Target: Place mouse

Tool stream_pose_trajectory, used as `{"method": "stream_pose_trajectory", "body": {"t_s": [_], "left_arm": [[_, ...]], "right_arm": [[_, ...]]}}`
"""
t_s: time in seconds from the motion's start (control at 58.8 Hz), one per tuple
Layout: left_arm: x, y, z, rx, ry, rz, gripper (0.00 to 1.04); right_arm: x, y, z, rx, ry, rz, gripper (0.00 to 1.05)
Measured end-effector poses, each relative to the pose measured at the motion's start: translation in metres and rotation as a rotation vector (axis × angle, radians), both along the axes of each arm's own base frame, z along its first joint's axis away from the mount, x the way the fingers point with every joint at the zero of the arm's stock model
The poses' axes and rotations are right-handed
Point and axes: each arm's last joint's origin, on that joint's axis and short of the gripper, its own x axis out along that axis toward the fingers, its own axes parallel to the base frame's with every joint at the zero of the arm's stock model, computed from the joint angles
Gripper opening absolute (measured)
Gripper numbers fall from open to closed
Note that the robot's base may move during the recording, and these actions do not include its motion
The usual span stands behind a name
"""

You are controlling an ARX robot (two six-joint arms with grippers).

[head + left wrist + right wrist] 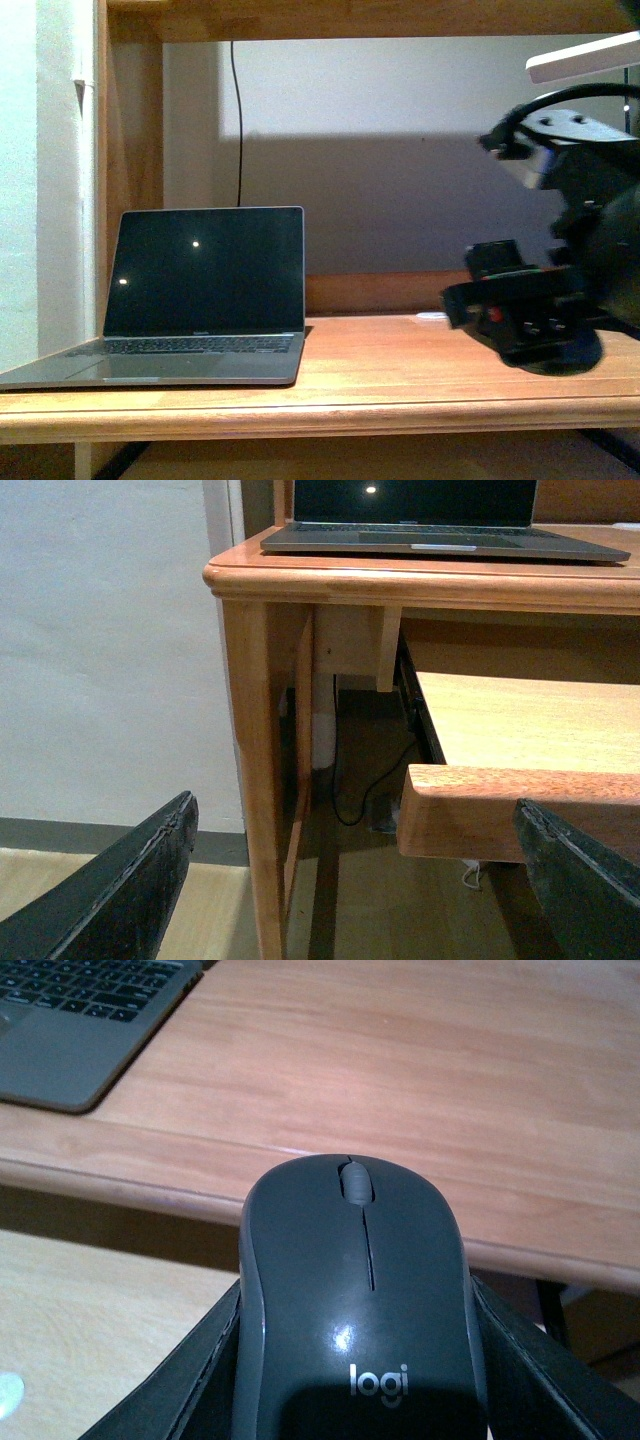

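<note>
Right pincer [356, 1392] is grasping the mouse [358, 1310]. The dark fingers [185, 1375] are pressing on its two long flanks at the rear half. The wheel end is jutting free, pointing toward the counter [380, 372].

In the front view the right arm is sitting at 3 o'clock, well apart from the laptop [200, 290], which is occupying 9 o'clock. Taking the wheel end as 12, the laptop's corner is lying off at about 10 o'clock. The mouse is hanging at the counter's front edge. I cannot tell whether its underside is touching the wood yet.

Left pincer [355, 815] is released, with its fingers spread wide and nothing between them. It is hanging low beside the counter's leg, facing the pull-out shelf [520, 730].

A small white disc [432, 316] is resting toward the back at about 3 o'clock from the laptop, just beyond the right pincer.

Handling, as a judgement:
- The shell is looking like a light, hollow and rigid one.
- The plastic is catching a glint, so it is likely slick under the pads.
- The curved flanks are giving little flat purchase, so a squeeze across the waist seems safest.
- The wheel and buttons are best left untouched.
- The flat belly should be settling steadily once it is lowered level onto bare wood.
</note>
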Motion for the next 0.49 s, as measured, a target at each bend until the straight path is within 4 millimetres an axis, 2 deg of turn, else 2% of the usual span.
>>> {"method": "stream_pose_trajectory", "body": {"t_s": [0.272,0.289,0.408,0.493], "left_arm": [[0.000,0.000,0.000,0.000,0.000,0.000,0.97],[0.000,0.000,0.000,0.000,0.000,0.000,0.97],[0.000,0.000,0.000,0.000,0.000,0.000,0.97],[0.000,0.000,0.000,0.000,0.000,0.000,0.97]], "right_arm": [[0.057,0.055,0.007,-0.018,-0.023,-0.060,0.56],[0.101,0.088,0.008,-0.059,-0.058,-0.098,0.56],[0.128,0.100,-0.007,-0.129,-0.055,-0.130,0.56],[0.139,0.102,-0.017,-0.158,-0.048,-0.143,0.56]]}}
